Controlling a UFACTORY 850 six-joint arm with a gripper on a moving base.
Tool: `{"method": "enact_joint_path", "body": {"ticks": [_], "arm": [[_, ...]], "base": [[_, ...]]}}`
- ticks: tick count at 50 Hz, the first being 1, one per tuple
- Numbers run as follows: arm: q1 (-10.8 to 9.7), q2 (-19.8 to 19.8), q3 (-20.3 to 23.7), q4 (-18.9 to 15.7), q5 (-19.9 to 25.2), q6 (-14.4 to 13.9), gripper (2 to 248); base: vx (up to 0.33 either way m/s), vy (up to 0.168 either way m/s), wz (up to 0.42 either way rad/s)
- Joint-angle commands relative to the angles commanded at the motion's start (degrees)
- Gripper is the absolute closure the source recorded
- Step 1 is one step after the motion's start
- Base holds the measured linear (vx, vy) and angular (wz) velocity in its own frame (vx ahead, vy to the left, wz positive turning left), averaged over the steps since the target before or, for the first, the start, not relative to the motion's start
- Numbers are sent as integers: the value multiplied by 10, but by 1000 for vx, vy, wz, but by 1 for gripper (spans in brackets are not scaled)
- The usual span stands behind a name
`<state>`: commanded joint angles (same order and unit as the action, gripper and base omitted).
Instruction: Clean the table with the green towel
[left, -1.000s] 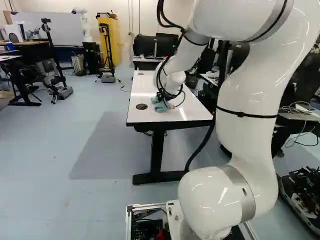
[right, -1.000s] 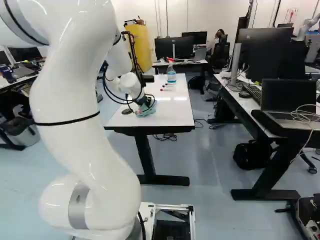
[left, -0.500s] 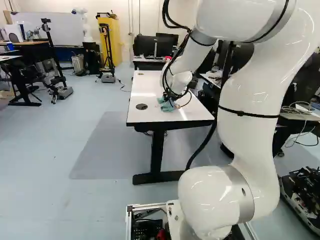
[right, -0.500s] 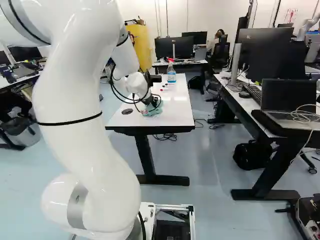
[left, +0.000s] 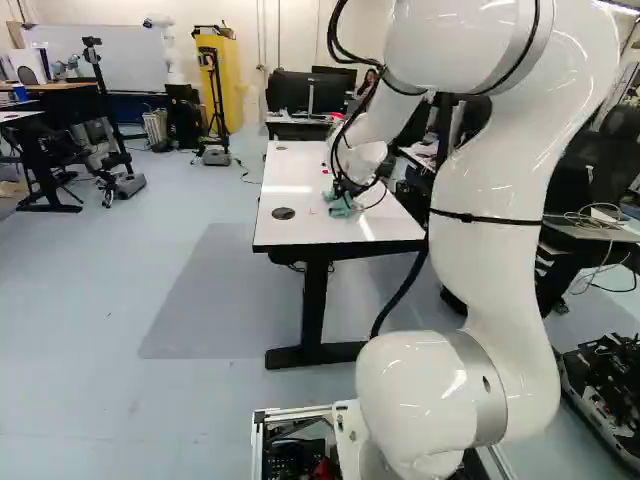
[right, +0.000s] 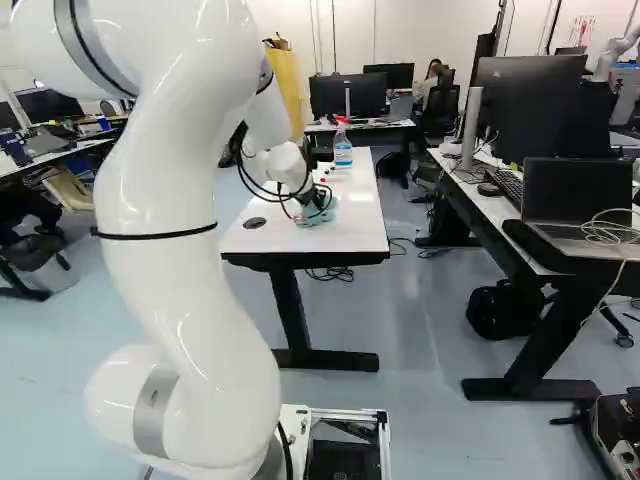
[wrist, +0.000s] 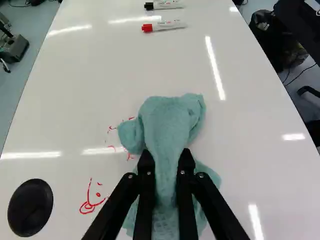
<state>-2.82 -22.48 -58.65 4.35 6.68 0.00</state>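
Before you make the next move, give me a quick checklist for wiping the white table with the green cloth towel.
1. Black gripper shut on the green cloth towel: ok.
2. Towel spread flat: not ok, bunched.
3. Red handwritten marks wiped off: not ok, some show beside the towel.
4. Surface under the towel clean: cannot tell, covered.
5. White red-capped marker apart from the towel: ok, lies farther ahead.
6. Clear spray bottle upright: ok.

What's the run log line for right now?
gripper: shut on green towel | towel: bunched on white table | red marks: beside towel, unwiped | spray bottle: standing farther back
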Motion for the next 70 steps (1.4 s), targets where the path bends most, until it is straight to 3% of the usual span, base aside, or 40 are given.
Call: {"method": "enact_joint_path", "body": {"ticks": [41, 70], "arm": [[50, -69, -90, 0, 0, 0, 202], [95, -65, -85, 0, 0, 0, 202]], "base": [[0, 0, 0], [0, 0, 0]]}}
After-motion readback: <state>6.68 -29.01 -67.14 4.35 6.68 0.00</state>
